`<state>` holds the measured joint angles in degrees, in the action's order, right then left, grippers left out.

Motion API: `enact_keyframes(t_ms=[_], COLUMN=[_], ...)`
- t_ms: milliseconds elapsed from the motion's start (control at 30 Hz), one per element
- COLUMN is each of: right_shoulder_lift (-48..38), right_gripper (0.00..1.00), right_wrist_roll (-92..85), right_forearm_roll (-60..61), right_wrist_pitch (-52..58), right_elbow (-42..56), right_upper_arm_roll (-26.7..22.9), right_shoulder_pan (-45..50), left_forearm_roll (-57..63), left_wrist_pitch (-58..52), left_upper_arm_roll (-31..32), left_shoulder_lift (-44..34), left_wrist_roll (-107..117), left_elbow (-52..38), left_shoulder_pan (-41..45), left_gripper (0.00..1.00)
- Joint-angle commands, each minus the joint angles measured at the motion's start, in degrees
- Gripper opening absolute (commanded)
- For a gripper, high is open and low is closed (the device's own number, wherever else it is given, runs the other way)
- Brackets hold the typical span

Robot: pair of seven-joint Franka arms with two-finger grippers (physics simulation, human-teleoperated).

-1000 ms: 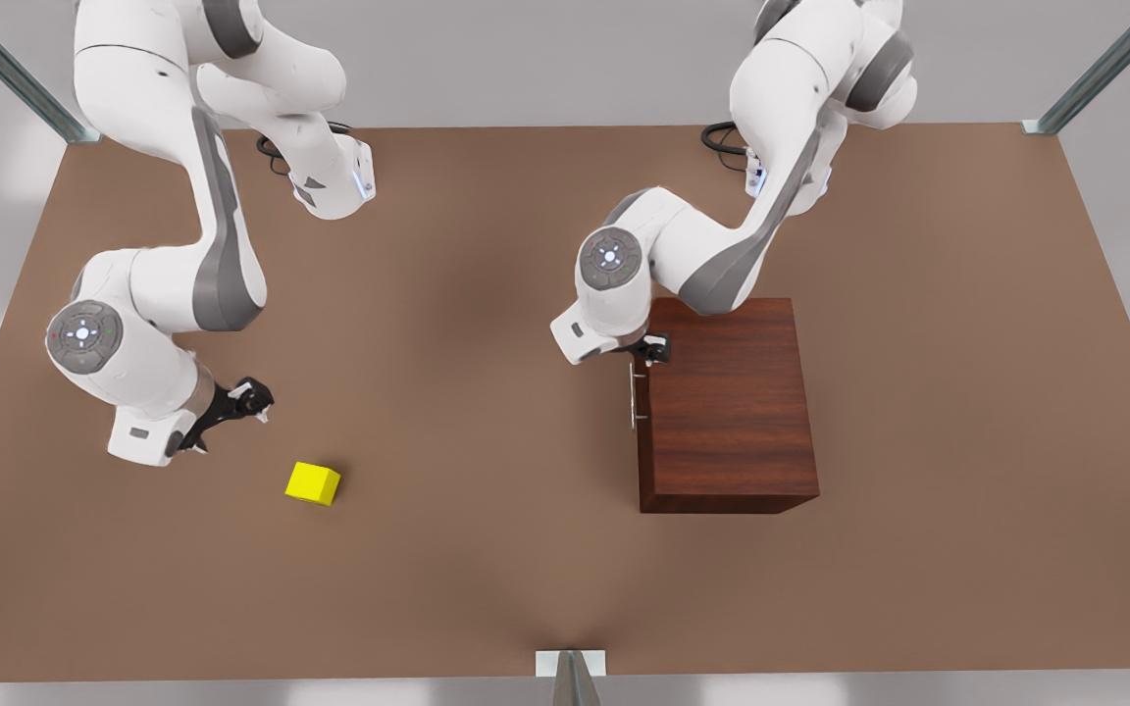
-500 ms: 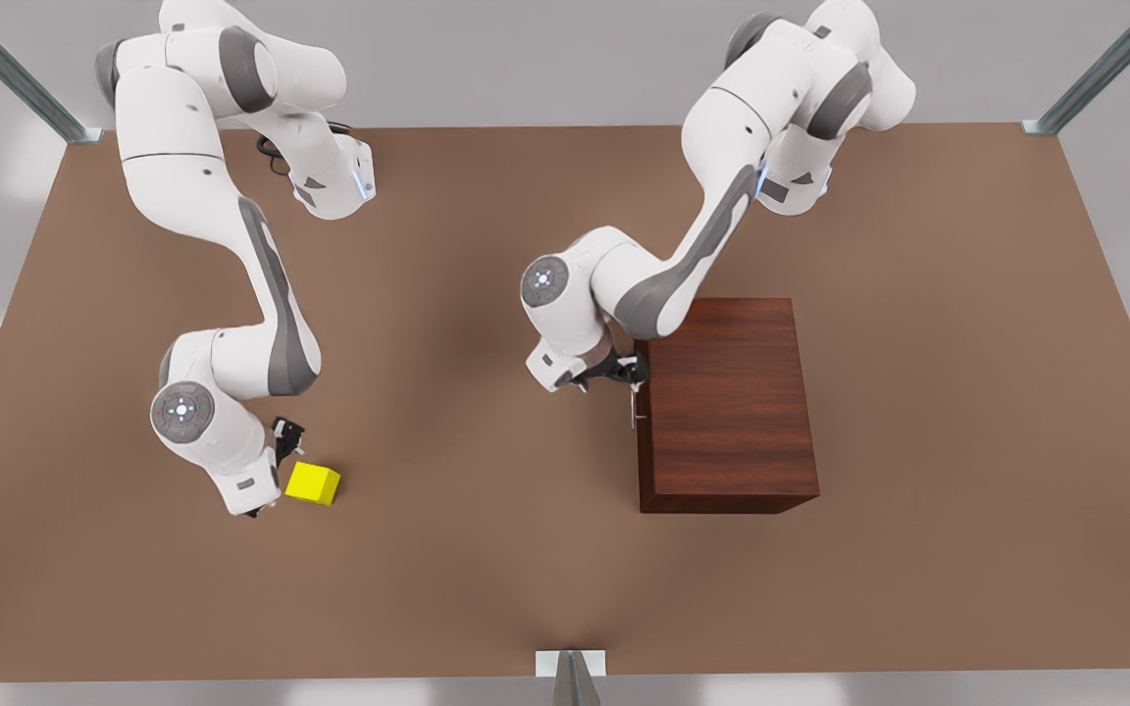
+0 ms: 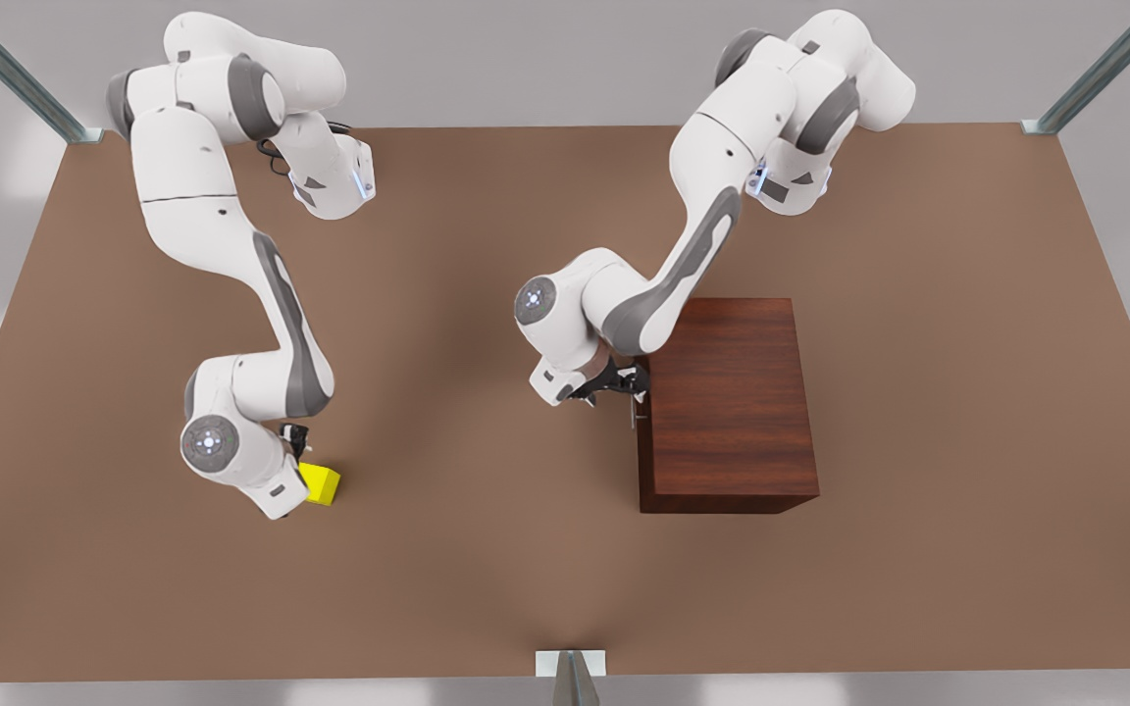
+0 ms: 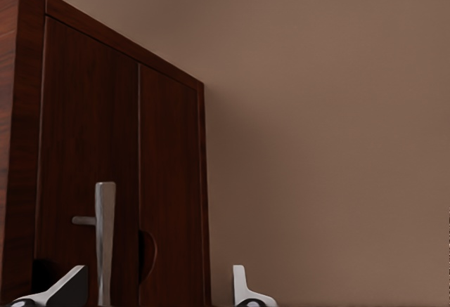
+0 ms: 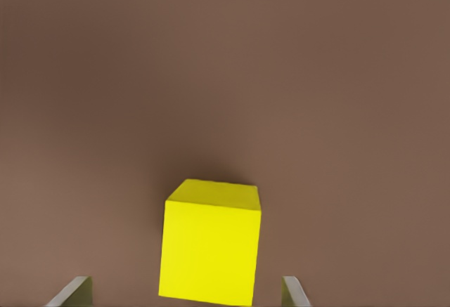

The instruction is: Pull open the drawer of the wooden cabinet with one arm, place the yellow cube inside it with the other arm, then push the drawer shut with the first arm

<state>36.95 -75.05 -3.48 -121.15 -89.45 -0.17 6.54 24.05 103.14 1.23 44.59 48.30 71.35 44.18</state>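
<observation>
The wooden cabinet (image 3: 732, 402) stands right of the table's middle in the front view, its drawer (image 4: 84, 138) shut. My left gripper (image 3: 624, 384) hovers at the cabinet's front by the silver handle (image 3: 633, 407). In the left wrist view the left gripper (image 4: 156, 293) is open, and the handle (image 4: 105, 237) lies between its fingertips (image 4: 242, 289) without being clamped. The yellow cube (image 3: 323, 484) rests on the table at the front view's left. My right gripper (image 3: 294, 438) is just above it, open. In the right wrist view the cube (image 5: 211, 244) sits between the spread fingers (image 5: 294, 291).
The brown table (image 3: 487, 549) stretches wide between cube and cabinet. Metal frame posts (image 3: 570, 677) stand at the table's near edge and far corners. Both arm bases (image 3: 330, 181) sit at the far edge.
The right gripper swung across to the cube and now straddles it from above. The left gripper slid down along the cabinet's front to the handle. Cube and drawer have not moved.
</observation>
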Motion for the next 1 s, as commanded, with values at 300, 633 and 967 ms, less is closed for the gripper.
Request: enact_keyframes(t_ms=[300,633,967], right_shoulder_lift=[3.31,5.33,6.47], right_gripper=[1.00,1.00,1.00], right_wrist_roll=[-6.42,-6.33,-6.33], right_forearm_roll=[2.68,2.86,3.83], right_wrist_pitch=[-3.98,-9.81,-11.74], right_elbow=[2.00,0.59,-1.34], right_upper_arm_roll=[0.09,0.09,0.09], right_shoulder_pan=[0.40,-0.04,-0.30], left_forearm_roll=[-0.06,-0.41,-0.50], left_wrist_pitch=[4.96,6.90,7.69], left_upper_arm_roll=[0.52,1.23,3.34], left_shoulder_lift=[0.85,1.29,1.38], left_wrist_roll=[9.18,9.18,8.92], left_elbow=[-1.30,-2.09,-5.00], left_shoulder_pan=[0.29,0.82,0.73], left_gripper=[1.00,1.00,1.00])
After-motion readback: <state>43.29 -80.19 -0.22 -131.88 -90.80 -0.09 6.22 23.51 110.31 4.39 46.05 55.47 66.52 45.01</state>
